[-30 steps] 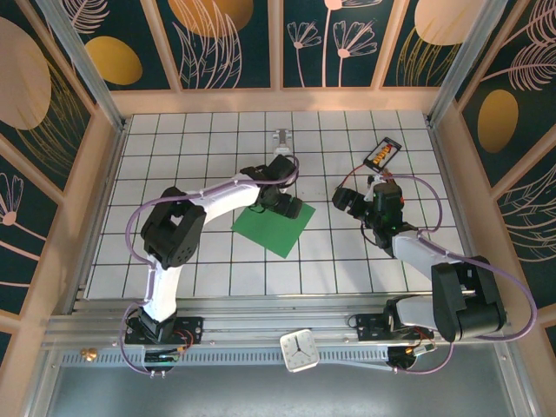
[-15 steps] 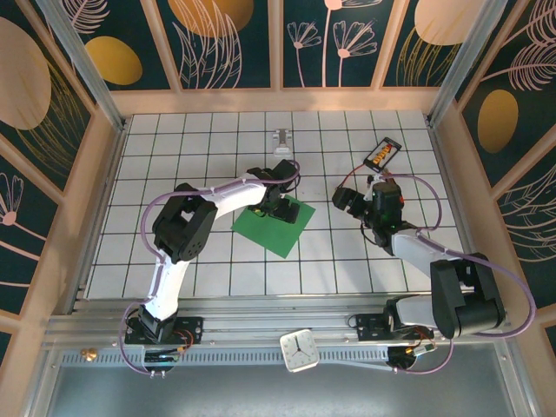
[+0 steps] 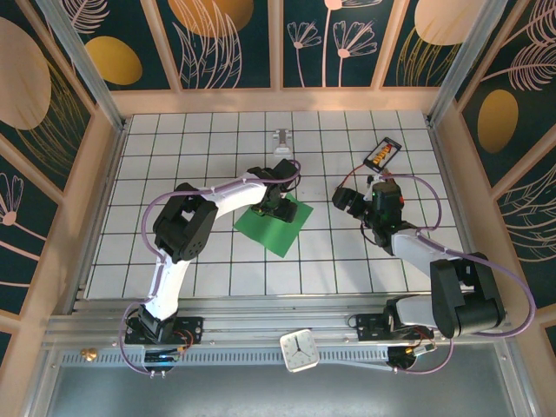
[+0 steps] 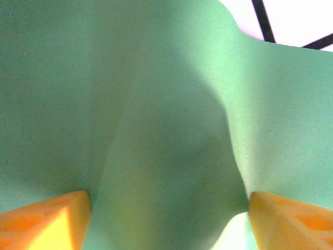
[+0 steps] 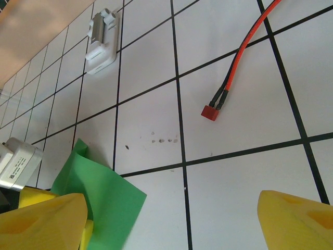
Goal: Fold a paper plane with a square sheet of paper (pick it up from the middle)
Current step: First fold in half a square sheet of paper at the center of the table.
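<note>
The square sheet of paper (image 3: 285, 229), bright green, lies on the grid table just left of centre. My left gripper (image 3: 272, 207) presses down on its far half. In the left wrist view the paper (image 4: 166, 120) humps up between my two orange fingertips (image 4: 47, 221), which stand wide apart with the left gripper (image 4: 169, 216) open around the bulge. My right gripper (image 3: 348, 201) hovers to the right of the sheet, apart from it. In the right wrist view the right gripper (image 5: 171, 219) is open over bare tiles, and a curled corner of the paper (image 5: 99, 203) lies by its left fingertip (image 5: 44, 221).
A white plug adapter (image 3: 282, 140) lies at the far middle, also seen as the adapter (image 5: 101, 39). A small device with an orange screen (image 3: 382, 154) sits at the far right, and a red wire ending in a red connector (image 5: 210, 112) trails from it. Wooden walls enclose the table.
My left gripper has dropped onto the sheet and its fingers have come closer together, buckling the paper between them. The right arm has not moved.
</note>
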Controlling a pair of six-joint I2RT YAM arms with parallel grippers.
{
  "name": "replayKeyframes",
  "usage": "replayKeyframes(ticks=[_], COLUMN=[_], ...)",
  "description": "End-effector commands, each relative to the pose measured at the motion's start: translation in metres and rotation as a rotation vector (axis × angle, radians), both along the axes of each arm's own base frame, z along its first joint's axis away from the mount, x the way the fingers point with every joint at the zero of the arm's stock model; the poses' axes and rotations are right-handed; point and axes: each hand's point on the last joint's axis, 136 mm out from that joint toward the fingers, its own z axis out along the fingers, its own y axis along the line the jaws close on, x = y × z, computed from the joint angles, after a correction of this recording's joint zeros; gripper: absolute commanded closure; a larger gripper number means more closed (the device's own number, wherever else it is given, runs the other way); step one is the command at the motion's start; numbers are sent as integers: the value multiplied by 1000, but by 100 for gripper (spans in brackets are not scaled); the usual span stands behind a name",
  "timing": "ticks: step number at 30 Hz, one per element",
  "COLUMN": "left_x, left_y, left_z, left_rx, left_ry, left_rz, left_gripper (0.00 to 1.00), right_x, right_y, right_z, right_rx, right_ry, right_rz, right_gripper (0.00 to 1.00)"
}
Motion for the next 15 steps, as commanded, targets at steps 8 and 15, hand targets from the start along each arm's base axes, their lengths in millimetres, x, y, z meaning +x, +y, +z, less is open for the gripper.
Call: replayKeyframes(ticks=[8,15], left_x=[-12,-42], left_y=[-49,-90], left_z=[52,191], left_rx=[-378,-1209], left_ry=[-5,27], left_rz=[-34,-22], left_gripper=[60,77], right_x=[10,11], right_y=[-4,-14], right_z=[17,41], right_rx=[-16,-65], right_ry=[-44,-84], right_rz=[-17,-22], right_gripper=[14,14])
